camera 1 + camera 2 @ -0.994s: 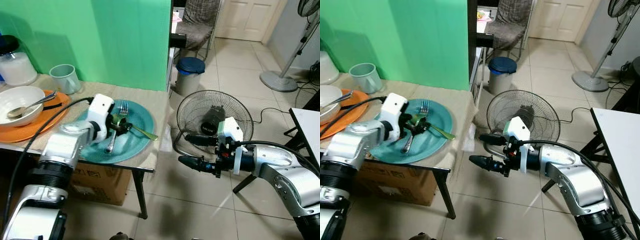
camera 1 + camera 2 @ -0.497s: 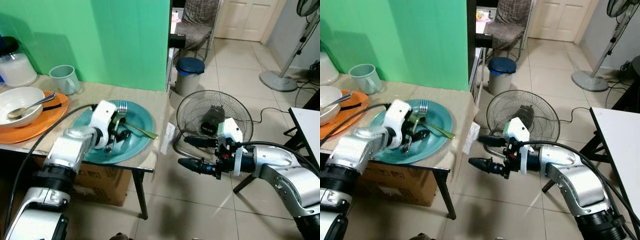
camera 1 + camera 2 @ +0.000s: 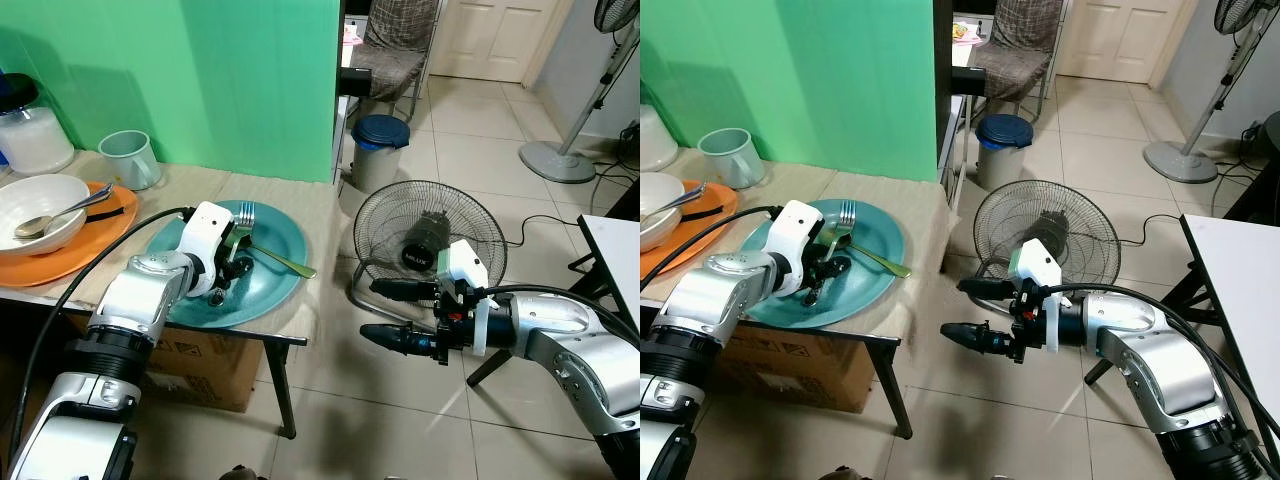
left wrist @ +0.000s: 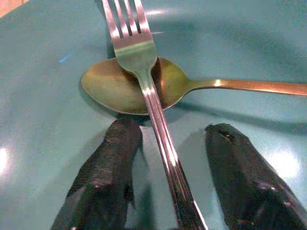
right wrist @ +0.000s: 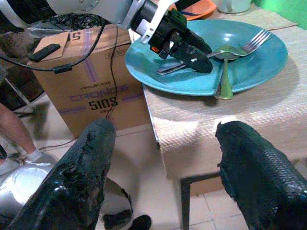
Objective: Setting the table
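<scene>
My left arm reaches forward, its gripper (image 4: 165, 158) angled down with the two black fingers (image 4: 108, 172) spread apart. My right arm extends leftward at mid-height, its gripper (image 3: 392, 313) held level, fingers (image 5: 79, 177) parted wide, one above the other.

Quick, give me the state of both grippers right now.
Left gripper: open, fingers astride the fork handle on the teal plate.
Right gripper: open, holding nothing.

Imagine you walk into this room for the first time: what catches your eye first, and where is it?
The left gripper sits open on the teal plate, its fingers astride a fork that lies across a spoon. To the right, the right gripper hangs open over the tiled floor, near a floor fan.
</scene>
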`<state>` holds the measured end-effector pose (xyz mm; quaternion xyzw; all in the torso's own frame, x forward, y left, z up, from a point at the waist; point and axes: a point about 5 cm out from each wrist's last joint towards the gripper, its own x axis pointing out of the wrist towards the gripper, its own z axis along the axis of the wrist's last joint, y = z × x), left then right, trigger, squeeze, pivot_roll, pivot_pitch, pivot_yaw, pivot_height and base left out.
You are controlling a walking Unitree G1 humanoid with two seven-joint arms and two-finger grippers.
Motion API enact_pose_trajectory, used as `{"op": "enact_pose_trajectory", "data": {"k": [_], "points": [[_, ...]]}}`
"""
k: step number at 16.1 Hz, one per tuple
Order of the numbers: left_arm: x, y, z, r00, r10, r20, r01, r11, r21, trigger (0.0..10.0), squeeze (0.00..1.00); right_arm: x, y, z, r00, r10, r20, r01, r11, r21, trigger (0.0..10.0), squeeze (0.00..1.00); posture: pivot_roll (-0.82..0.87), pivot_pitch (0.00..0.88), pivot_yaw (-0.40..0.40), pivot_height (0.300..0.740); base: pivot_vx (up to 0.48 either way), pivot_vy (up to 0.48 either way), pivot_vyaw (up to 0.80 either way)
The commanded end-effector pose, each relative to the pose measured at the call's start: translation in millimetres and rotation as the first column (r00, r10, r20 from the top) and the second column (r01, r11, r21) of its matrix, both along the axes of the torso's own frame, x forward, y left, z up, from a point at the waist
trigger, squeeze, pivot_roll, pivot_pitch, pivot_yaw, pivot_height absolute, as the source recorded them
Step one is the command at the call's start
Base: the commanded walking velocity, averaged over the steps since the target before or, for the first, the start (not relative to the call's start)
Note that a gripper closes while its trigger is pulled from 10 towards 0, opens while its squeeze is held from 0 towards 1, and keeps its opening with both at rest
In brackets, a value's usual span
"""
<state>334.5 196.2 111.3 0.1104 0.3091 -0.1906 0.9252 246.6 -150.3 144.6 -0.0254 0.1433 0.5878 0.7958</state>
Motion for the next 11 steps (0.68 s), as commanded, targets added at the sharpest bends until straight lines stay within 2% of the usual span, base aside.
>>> {"op": "enact_pose_trajectory", "data": {"k": [1, 11], "points": [[-4.3, 4.4, -8.8, 0.999, 0.013, -0.045, -0.011, 0.999, 0.031, 0.0, 0.00, -1.7, -1.1, 0.2, 1.000, 0.008, -0.002, -0.008, 1.000, -0.005, 10.0, 0.00, -0.07, 0.005, 0.019, 0.740, 0.000, 0.000, 0.00], [-8.4, 6.0, -7.1, 0.999, 0.017, -0.041, -0.017, 1.000, 0.023, 0.0, 0.00, -0.3, -0.7, 1.3, 1.000, 0.028, 0.003, -0.028, 1.000, -0.004, 10.0, 0.00, -0.06, 0.000, 0.012, 0.740, 0.000, 0.000, 0.00]]}}
